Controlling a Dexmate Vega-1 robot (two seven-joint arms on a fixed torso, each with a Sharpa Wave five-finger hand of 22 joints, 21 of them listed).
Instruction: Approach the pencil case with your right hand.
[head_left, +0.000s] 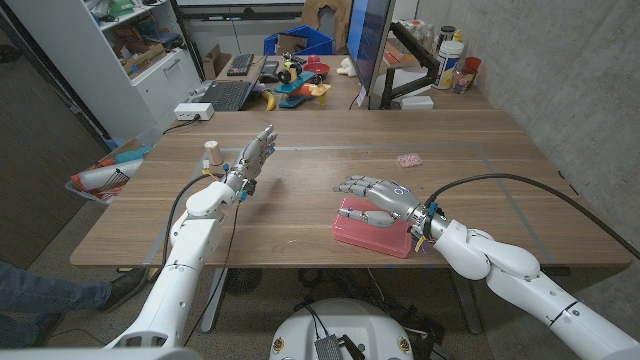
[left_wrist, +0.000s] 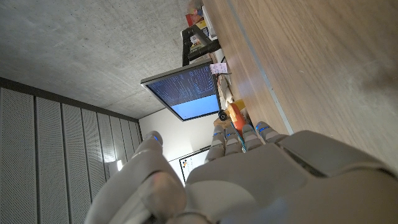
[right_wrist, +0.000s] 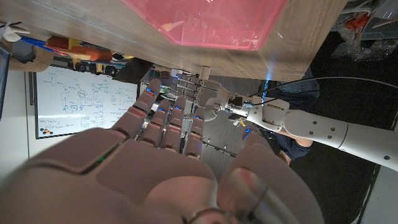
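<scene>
Pencil case (head_left: 372, 228) lay pink on the counter (head_left: 500, 160) right under your right hand (head_left: 378, 192), long axis running left to right; that hand hovered with fingers spread, holding nothing, far nearer than your raised, empty left hand (head_left: 252, 155)

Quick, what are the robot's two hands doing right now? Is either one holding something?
Left hand: open, fingers apart, holding nothing.
Right hand: open, fingers stretched out above the pink pencil case, not gripping it.

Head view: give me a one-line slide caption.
Right hand hovers with spread fingers over the pink rectangular pencil case on the wooden table; left hand raised, holding nothing.
</scene>
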